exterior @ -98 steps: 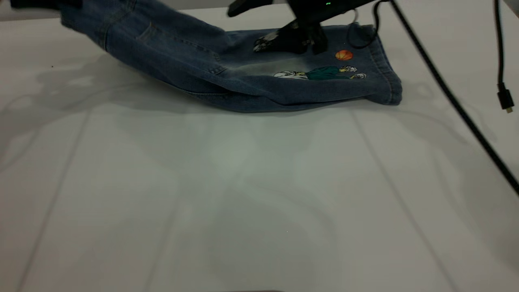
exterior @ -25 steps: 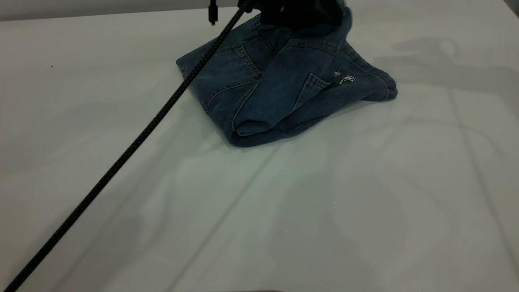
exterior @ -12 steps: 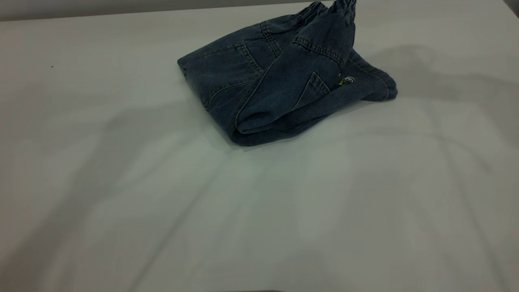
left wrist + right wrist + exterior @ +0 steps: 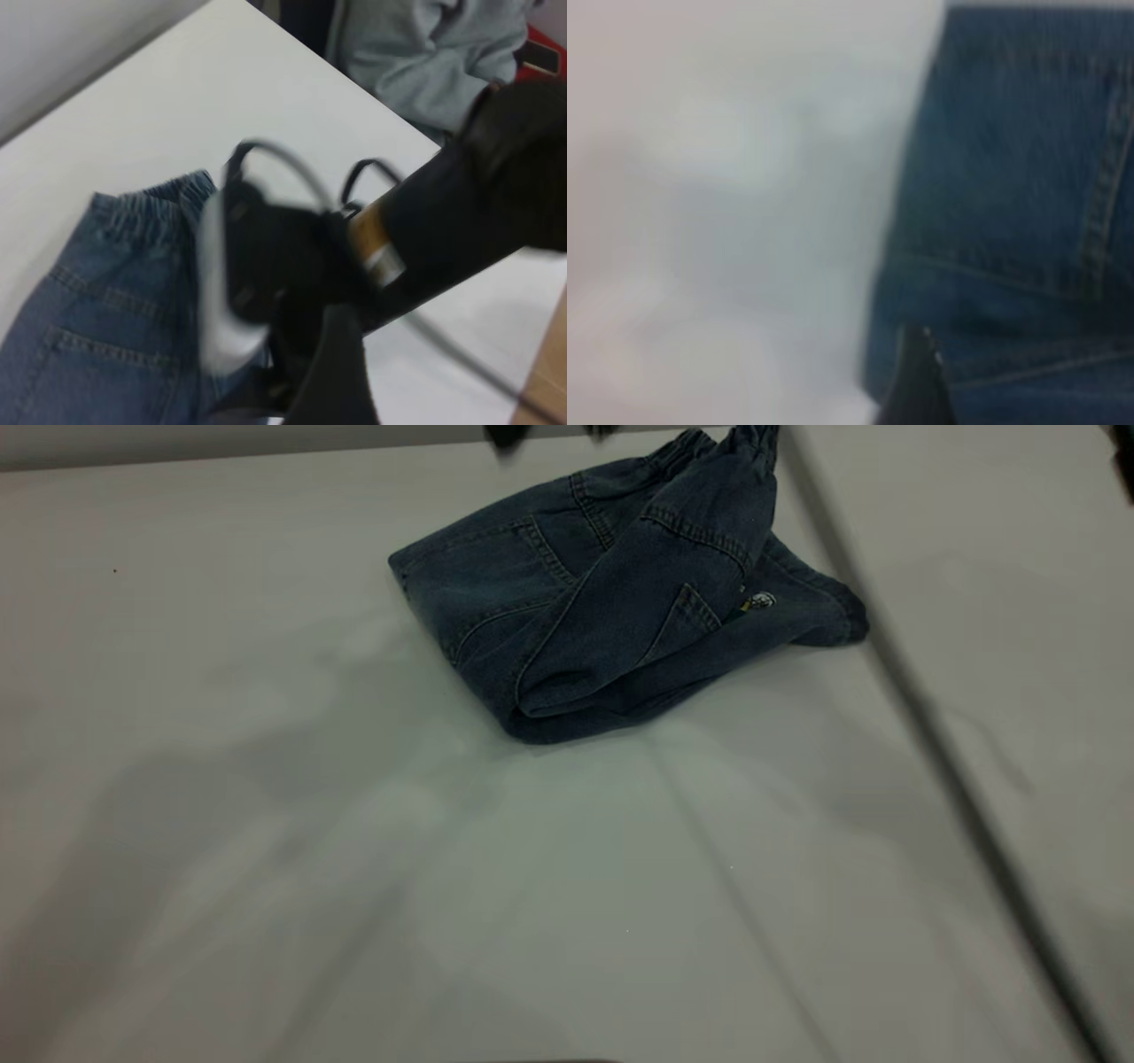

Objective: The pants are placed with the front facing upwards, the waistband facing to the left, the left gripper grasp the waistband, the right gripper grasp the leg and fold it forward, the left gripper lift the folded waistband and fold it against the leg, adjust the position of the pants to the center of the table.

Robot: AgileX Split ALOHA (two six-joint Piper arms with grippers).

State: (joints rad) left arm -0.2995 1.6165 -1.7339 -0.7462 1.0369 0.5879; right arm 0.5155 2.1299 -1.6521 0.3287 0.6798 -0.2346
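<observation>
White smooth table point(image 4: 266, 868) | folded denim pants point(image 4: 611, 620), ruched waistband point(image 4: 709, 438) | tools' grip state: one looks open, the other cannot tell

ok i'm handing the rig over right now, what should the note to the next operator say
Left gripper: raised over the far side of the table, beside the pants.
Right gripper: above the folded end of the pants.
Pants: a folded bundle near the table's far edge; the exterior view shows nothing gripping them.
Done: leg fold and waistband fold, though the top layer lies skewed.
Left: move the bundle to the table's centre, probably tidying the top layer.
</observation>
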